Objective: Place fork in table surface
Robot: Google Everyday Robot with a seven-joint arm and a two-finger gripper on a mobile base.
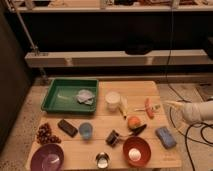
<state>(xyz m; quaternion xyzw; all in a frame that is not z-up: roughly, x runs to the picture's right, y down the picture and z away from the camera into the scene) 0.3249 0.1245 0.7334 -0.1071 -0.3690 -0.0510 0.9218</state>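
Green tray [50, 102] sits left on table surface [75, 150]. Fork [156, 106] is low over or on the planks, just beside orange stick [148, 108]. Gripper [170, 104] is at the right edge near the fork; it is open and empty. Judged step: approach. Next move calls for moving closer without dragging the fork.

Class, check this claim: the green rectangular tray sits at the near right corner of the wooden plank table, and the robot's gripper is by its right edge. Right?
Wrong in one respect. The camera view shows the green rectangular tray at the far left corner of the wooden plank table, not the near right. The gripper is indeed by its right edge, near the slim pale fork.
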